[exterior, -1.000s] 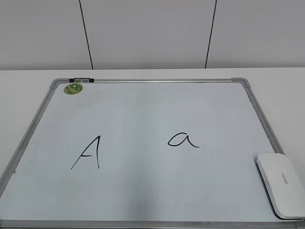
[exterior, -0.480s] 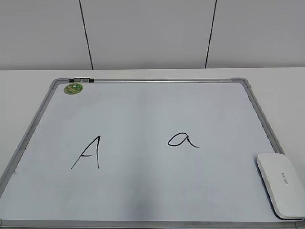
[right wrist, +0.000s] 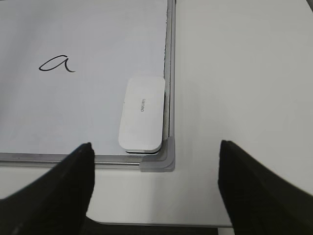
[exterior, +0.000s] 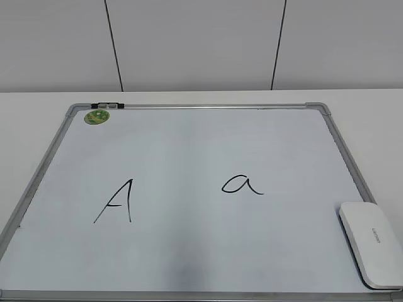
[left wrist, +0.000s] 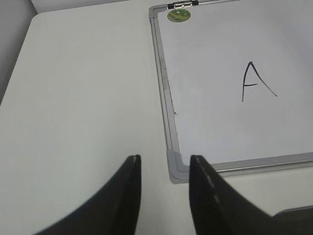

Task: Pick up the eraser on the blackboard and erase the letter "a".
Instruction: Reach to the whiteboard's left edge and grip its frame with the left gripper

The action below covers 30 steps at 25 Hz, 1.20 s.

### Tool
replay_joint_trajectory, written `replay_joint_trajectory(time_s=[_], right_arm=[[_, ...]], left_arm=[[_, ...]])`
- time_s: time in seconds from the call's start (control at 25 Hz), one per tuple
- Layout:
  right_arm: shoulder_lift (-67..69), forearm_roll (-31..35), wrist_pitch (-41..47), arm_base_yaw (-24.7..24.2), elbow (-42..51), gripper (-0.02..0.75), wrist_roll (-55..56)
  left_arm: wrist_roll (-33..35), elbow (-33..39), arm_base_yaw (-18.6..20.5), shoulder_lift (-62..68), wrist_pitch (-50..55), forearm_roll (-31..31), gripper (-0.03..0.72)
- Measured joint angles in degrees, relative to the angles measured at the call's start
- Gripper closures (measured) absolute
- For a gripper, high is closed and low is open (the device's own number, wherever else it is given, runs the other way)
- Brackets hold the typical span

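Note:
The white eraser (exterior: 373,244) lies flat in the near right corner of the blackboard (exterior: 201,107), against the frame. It also shows in the right wrist view (right wrist: 142,114). The letter "a" (exterior: 242,184) is drawn right of the board's middle, and shows in the right wrist view (right wrist: 57,64). My right gripper (right wrist: 155,149) is open and empty, hovering above the board's near right corner, short of the eraser. My left gripper (left wrist: 165,164) is open and empty over the table beside the board's near left corner. Neither gripper shows in the exterior view.
A capital "A" (exterior: 118,201) is drawn on the left half of the board. A round green sticker (exterior: 97,116) sits at the far left corner beside a small clip (exterior: 107,106). White table (left wrist: 83,98) surrounds the board; its front edge (right wrist: 161,224) is close below the right gripper.

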Motion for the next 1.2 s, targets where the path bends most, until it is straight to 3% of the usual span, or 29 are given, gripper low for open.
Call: replay_joint_trajectory(time_s=[0.08, 0.32, 0.4, 0.92, 1.2], right_arm=[[0.00, 0.00, 0.00, 0.00, 0.00, 0.151, 0.00], [0.00, 0.00, 0.00, 0.00, 0.00, 0.151, 0.00], [0.00, 0.00, 0.00, 0.00, 0.00, 0.152, 0.00], [0.00, 0.00, 0.00, 0.00, 0.00, 0.151, 0.00], [0.00, 0.00, 0.00, 0.00, 0.00, 0.152, 0.00]], left_arm=[[0.00, 0.00, 0.00, 0.00, 0.00, 0.00, 0.383], [0.00, -1.58, 0.00, 0.00, -2.88, 0.00, 0.104], [0.00, -2.10, 0.00, 0.78, -4.77, 0.00, 0.063], [0.00, -2.70, 0.00, 33.87, -25.31, 0.00, 0.047], [0.00, -9.00, 0.00, 54.48, -27.43, -0.04, 0.054]])
